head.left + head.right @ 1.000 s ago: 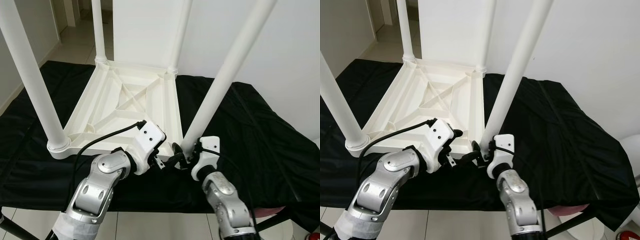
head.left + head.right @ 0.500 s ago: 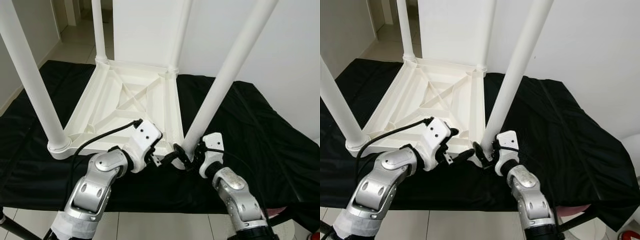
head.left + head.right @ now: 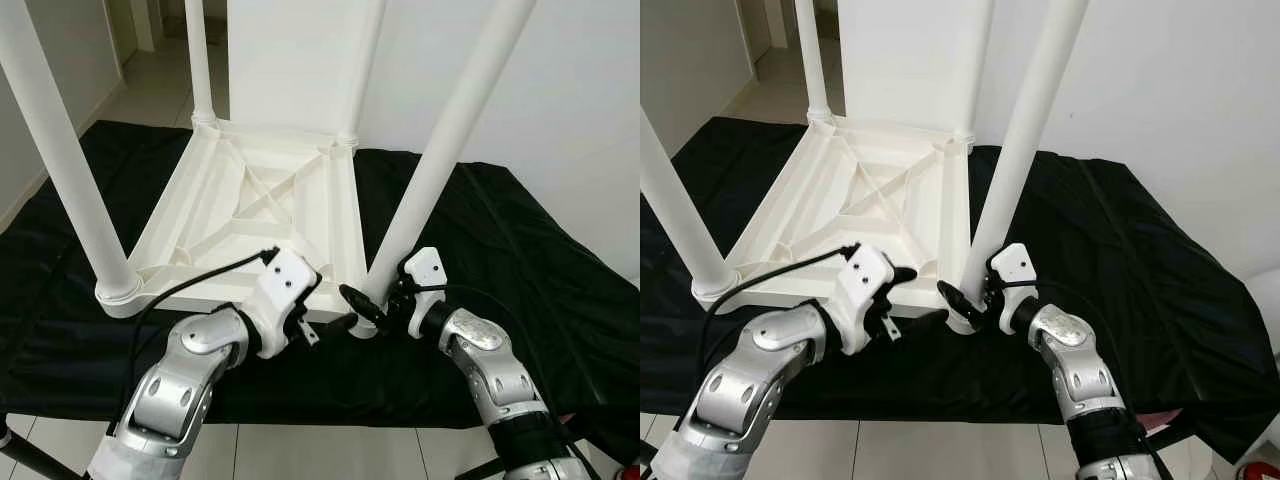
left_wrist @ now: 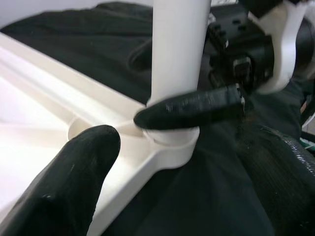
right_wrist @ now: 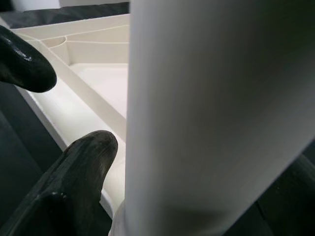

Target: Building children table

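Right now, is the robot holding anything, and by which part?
The right gripper is around the near-right table leg at its base by the socket; a firm clamp cannot be told. The left gripper holds nothing.

By the right tool (image 3: 372, 309), the table leg (image 3: 441, 165) is smooth, slightly glossy white plastic, as is the ribbed tabletop underside (image 3: 255, 215). Matt black cloth (image 3: 520, 255), wrinkled, covers the counter. Arm shells (image 3: 190, 375) look brushed silver metal.

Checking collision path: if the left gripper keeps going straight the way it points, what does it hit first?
Most likely the base of the near right table leg in its corner socket. The left gripper points at it, with the right gripper around the same leg just beyond. Depth is unclear.
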`<state>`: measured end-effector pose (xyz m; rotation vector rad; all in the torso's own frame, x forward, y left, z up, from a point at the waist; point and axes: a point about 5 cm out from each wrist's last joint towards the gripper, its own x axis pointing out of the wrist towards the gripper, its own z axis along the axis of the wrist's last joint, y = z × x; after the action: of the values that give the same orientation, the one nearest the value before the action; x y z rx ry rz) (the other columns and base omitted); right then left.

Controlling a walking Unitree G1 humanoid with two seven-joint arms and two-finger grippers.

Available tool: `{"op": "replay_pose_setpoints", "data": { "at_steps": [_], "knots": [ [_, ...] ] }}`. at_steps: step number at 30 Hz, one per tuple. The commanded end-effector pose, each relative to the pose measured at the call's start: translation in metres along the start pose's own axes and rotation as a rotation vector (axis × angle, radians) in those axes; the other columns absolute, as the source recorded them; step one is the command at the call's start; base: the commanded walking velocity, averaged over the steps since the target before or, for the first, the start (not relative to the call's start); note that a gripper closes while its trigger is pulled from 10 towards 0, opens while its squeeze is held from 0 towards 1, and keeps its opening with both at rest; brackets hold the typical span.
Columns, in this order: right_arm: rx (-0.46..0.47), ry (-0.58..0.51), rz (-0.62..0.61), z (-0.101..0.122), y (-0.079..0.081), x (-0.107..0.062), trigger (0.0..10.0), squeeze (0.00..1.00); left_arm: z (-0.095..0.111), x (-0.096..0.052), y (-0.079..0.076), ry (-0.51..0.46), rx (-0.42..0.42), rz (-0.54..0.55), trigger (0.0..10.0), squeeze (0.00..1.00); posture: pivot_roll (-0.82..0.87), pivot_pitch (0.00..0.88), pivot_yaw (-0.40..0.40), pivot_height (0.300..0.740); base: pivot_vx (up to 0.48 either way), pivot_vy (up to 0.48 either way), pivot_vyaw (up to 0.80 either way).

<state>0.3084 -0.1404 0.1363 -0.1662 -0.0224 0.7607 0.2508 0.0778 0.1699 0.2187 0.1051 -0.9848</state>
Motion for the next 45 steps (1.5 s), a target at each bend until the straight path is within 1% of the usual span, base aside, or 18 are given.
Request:
{"op": "replay_pose_setpoints", "data": {
  "at_steps": [1, 2, 4, 8, 9, 16, 19, 20, 21, 23, 24, 26, 29, 34, 38, 39, 40, 45],
  "knots": [
    [-0.012, 0.014, 0.02, -0.001, -0.003, 0.002, 10.0, 0.0, -0.001, -0.001, -0.011, 0.007, 0.004, -0.105, 10.0, 0.0, 0.01, 0.0, -0.113, 0.74, 0.0, 0.0, 0.0],
    [0.001, 0.016, 0.038, -0.002, -0.004, 0.003, 0.1, 0.0, -0.005, -0.004, -0.015, 0.02, -0.004, -0.126, 10.0, 0.0, 0.01, 0.0, -0.108, 0.74, 0.0, 0.0, 0.0],
    [0.022, 0.023, 0.06, -0.004, -0.003, 0.002, 0.0, 0.0, -0.008, -0.006, -0.018, 0.026, 0.006, -0.139, 10.0, 0.0, 0.01, 0.0, -0.106, 0.74, 0.0, 0.0, 0.0],
    [0.039, 0.031, 0.079, -0.007, -0.002, 0.003, 0.0, 0.0, -0.01, -0.007, -0.018, 0.032, 0.015, -0.144, 10.0, 0.0, 0.02, 0.0, -0.104, 0.74, 0.0, 0.0, 0.0],
    [0.079, 0.027, 0.059, -0.01, -0.001, 0.004, 0.0, 0.0, -0.01, -0.004, -0.017, 0.034, 0.027, -0.133, 10.0, 0.0, 0.02, 0.0, -0.106, 0.74, 0.0, 0.0, 0.0],
    [0.094, 0.085, -0.036, -0.023, 0.009, 0.006, 0.0, 0.0, -0.01, -0.002, -0.012, 0.042, 0.054, -0.095, 10.0, 0.0, 0.02, 0.0, -0.106, 0.74, 0.0, 0.0, 0.0],
    [0.124, 0.108, -0.176, -0.029, 0.021, 0.007, 0.0, 0.0, -0.012, -0.001, -0.009, 0.049, 0.064, -0.06, 10.0, 0.0, 0.02, 0.0, -0.108, 0.74, 0.0, 0.0, 0.0],
    [0.124, 0.108, -0.176, -0.029, 0.021, 0.007, 0.0, 0.0, -0.012, -0.001, -0.009, 0.049, 0.064, -0.06, 10.0, 0.0, 0.02, 0.0, -0.108, 0.74, 0.0, 0.0, 0.0],
    [0.179, 0.115, -0.276, -0.029, 0.022, 0.007, 0.0, 0.0, -0.012, 0.0, -0.007, 0.049, 0.067, -0.046, 10.0, 0.0, 0.02, 0.0, -0.107, 0.74, 0.0, 0.0, 0.0],
    [0.189, 0.134, -0.417, -0.027, 0.026, 0.007, 0.0, 0.0, -0.012, 0.001, -0.004, 0.051, 0.092, -0.003, 10.0, 0.0, 0.02, 0.0, -0.11, 0.74, 0.0, 0.0, 0.0],
    [0.189, 0.134, -0.417, -0.027, 0.026, 0.007, 0.0, 0.0, -0.012, 0.001, -0.004, 0.051, 0.092, -0.003, 10.0, 0.0, 0.02, 0.0, -0.11, 0.74, 0.0, 0.0, 0.0],
    [0.224, 0.133, -0.553, -0.021, 0.031, 0.009, 0.0, 0.0, -0.012, 0.003, -0.001, 0.047, 0.088, 0.022, 10.0, 0.0, 0.01, 0.0, -0.107, 0.74, 0.0, 0.0, 0.0],
    [0.271, 0.115, -0.645, -0.015, 0.038, 0.012, 0.0, 0.0, -0.011, 0.005, 0.001, 0.038, 0.085, 0.037, 10.0, 0.0, 0.01, 0.0, -0.107, 0.74, 0.0, 0.0, 0.0],
    [0.342, 0.056, -0.629, -0.006, 0.047, 0.021, 0.0, 0.0, -0.01, 0.005, 0.002, 0.027, 0.085, 0.053, 10.0, 0.0, 0.02, 0.0, -0.114, 0.74, 0.0, 0.0, 0.0],
    [0.35, 0.039, -0.612, -0.004, 0.048, 0.023, 0.0, 0.0, -0.009, 0.005, 0.002, 0.025, 0.087, 0.059, 10.0, 0.0, 0.02, 0.0, -0.114, 0.74, 0.0, 0.0, 0.0],
    [0.348, 0.016, -0.565, -0.001, 0.051, 0.023, 10.0, 0.08, -0.009, 0.005, 0.004, 0.022, 0.091, 0.069, 10.0, 0.0, 0.02, 0.0, -0.12, 0.74, 0.0, 0.0, 0.0],
    [0.358, -0.007, -0.532, 0.002, 0.053, 0.023, 10.0, 1.0, -0.009, 0.005, 0.006, 0.016, 0.094, 0.081, 10.0, 0.0, 0.02, 0.0, -0.126, 0.74, 0.0, 0.0, 0.0],
    [0.316, -0.032, -0.486, 0.005, 0.053, 0.019, 10.0, 1.0, -0.007, 0.005, 0.01, -0.006, 0.081, 0.119, 10.0, 0.0, 0.02, 0.0, -0.13, 0.74, 0.0, 0.0, 0.0]
  ]
}}
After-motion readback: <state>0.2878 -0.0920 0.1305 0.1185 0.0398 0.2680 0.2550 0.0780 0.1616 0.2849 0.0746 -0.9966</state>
